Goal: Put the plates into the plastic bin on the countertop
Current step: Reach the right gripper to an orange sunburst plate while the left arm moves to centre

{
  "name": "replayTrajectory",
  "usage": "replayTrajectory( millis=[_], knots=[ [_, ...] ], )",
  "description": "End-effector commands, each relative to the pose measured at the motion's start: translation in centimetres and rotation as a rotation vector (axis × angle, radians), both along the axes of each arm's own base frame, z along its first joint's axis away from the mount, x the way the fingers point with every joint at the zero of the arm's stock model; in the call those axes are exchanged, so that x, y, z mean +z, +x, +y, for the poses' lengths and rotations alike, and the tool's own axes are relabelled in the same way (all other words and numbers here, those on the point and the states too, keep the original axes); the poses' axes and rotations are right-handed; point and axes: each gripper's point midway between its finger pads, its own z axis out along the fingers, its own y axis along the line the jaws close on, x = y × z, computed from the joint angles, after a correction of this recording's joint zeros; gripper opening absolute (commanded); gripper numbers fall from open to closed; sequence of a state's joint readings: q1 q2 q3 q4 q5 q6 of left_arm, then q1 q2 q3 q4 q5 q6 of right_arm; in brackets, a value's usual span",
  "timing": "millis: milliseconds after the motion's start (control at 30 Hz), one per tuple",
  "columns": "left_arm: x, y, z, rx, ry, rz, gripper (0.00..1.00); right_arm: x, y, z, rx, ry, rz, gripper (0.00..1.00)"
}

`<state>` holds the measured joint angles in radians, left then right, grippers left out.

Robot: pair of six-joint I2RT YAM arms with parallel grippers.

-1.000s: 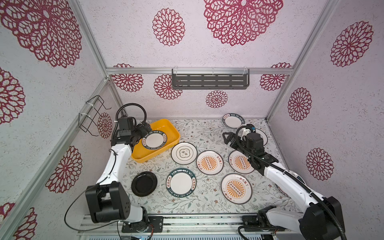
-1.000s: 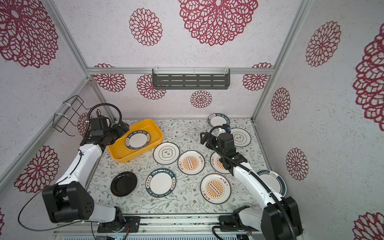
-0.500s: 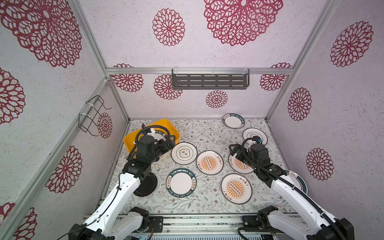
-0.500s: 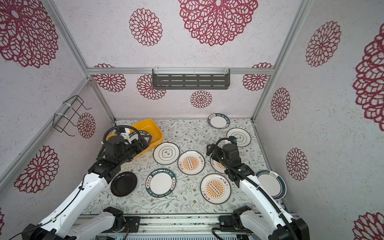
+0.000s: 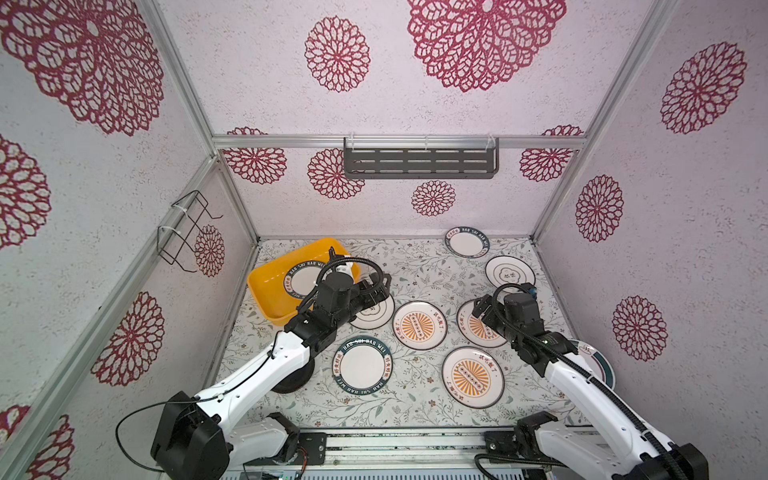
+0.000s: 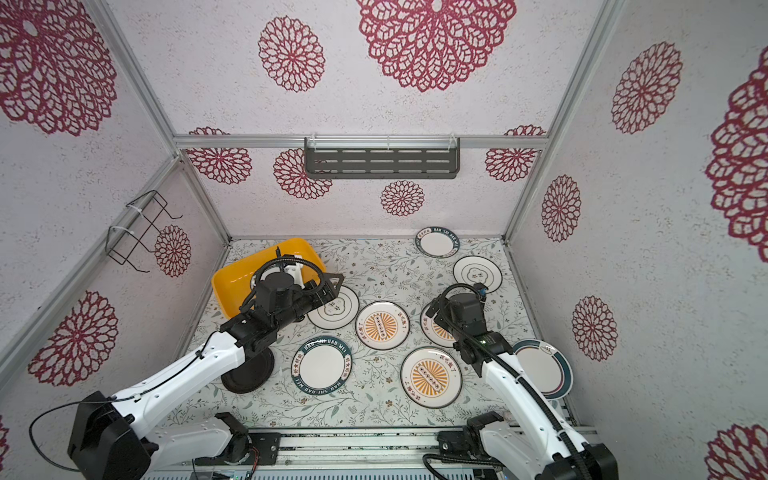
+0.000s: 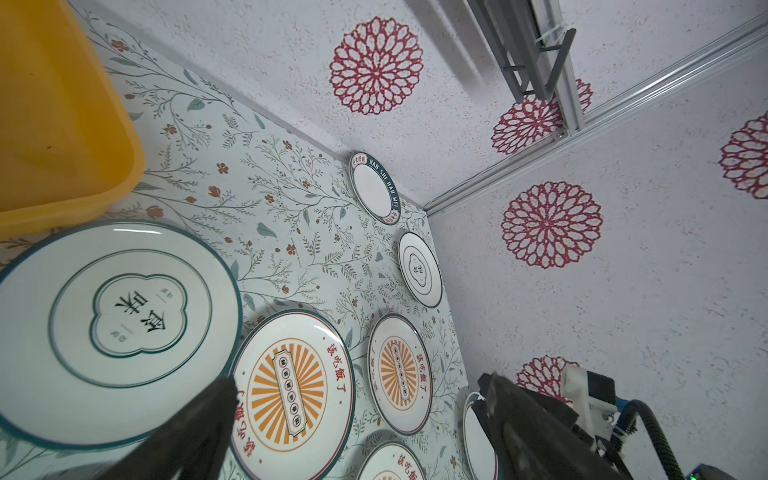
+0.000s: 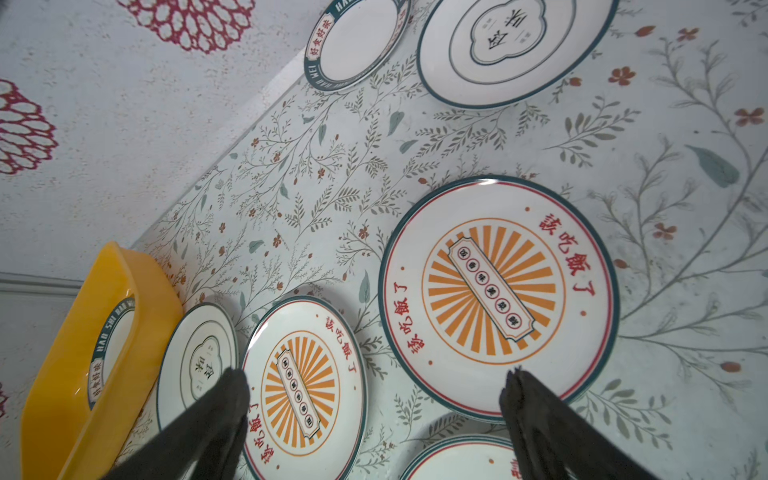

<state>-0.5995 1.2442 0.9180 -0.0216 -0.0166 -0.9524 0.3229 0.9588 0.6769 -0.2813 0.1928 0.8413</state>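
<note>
The yellow plastic bin (image 5: 270,286) (image 6: 232,282) stands at the back left of the leafy countertop (image 5: 415,266), with one teal-rimmed plate (image 5: 303,280) (image 8: 112,345) lying in it. My left gripper (image 5: 380,286) (image 7: 359,382) hangs open and empty just past the bin, above a flower-outline plate (image 6: 336,307) (image 7: 120,307). My right gripper (image 5: 484,309) (image 8: 376,374) is open and empty over a sunburst plate (image 5: 478,328) (image 8: 498,291). Several more plates lie flat on the counter. Among them are a sunburst plate (image 5: 417,325) and a teal-rimmed plate (image 5: 362,365).
A black plate (image 6: 247,374) lies at the front left, partly under my left arm. Two plates (image 5: 467,242) (image 5: 509,272) sit near the back right corner. Another plate (image 6: 544,368) rests by the right wall. A grey slotted shelf (image 5: 419,162) and a wire rack (image 5: 185,232) hang on the walls.
My left arm has swung from over the bin to above the flower-outline plate, and the teal-rimmed plate stays in the bin. My right gripper has drifted slightly toward the front.
</note>
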Motion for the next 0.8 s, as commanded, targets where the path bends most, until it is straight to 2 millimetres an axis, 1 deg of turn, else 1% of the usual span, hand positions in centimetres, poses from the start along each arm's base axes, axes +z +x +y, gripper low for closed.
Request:
replayTrajectory(
  millis=[0, 67, 133, 200, 300, 400, 433, 500, 567, 600, 667, 767],
  knots=[
    [1.5, 0.8, -1.0, -0.03, -0.046, -0.022, 0.97, 1.0, 0.2, -2.0, -0.113, 0.02, -0.07, 0.99],
    [1.2, 1.0, -1.4, -0.047, -0.022, -0.002, 0.97, 0.8, 0.2, -2.8, -0.144, 0.026, -0.069, 0.99],
    [1.9, 1.2, -2.5, -0.104, -0.018, -0.033, 0.97, 0.4, 0.2, -3.5, -0.167, 0.026, -0.057, 0.99],
    [2.5, 1.4, -3.8, -0.169, -0.043, -0.084, 0.97, -0.4, 0.3, -4.0, -0.165, 0.016, -0.031, 0.99],
    [2.4, 2.0, -5.4, -0.258, -0.068, -0.105, 0.97, -1.5, 0.4, -4.4, -0.147, 0.03, -0.005, 0.99],
    [0.7, 2.5, -8.0, -0.389, -0.029, -0.075, 0.97, -3.1, 0.6, -4.8, -0.141, 0.081, 0.023, 0.99],
    [0.8, 2.4, -9.0, -0.445, -0.034, -0.068, 0.97, -3.8, 0.6, -4.8, -0.135, 0.103, 0.034, 0.99],
    [-0.3, 2.2, -10.9, -0.547, -0.053, -0.033, 0.97, -5.1, 0.6, -5.5, -0.148, 0.13, 0.062, 0.98],
    [-1.9, 2.2, -12.9, -0.632, -0.064, -0.007, 0.97, -6.5, 0.3, -5.9, -0.155, 0.153, 0.096, 0.96],
    [-2.3, 2.1, -13.6, -0.664, -0.067, 0.001, 0.97, -6.9, 0.3, -6.0, -0.156, 0.16, 0.103, 0.96],
    [-4.0, 2.2, -15.0, -0.714, -0.064, 0.025, 0.97, -7.6, 0.3, -6.2, -0.152, 0.174, 0.1, 0.95],
    [-5.8, 2.2, -16.7, -0.766, -0.068, 0.059, 0.97, -8.2, 0.5, -6.4, -0.144, 0.209, 0.079, 0.92]
  ],
)
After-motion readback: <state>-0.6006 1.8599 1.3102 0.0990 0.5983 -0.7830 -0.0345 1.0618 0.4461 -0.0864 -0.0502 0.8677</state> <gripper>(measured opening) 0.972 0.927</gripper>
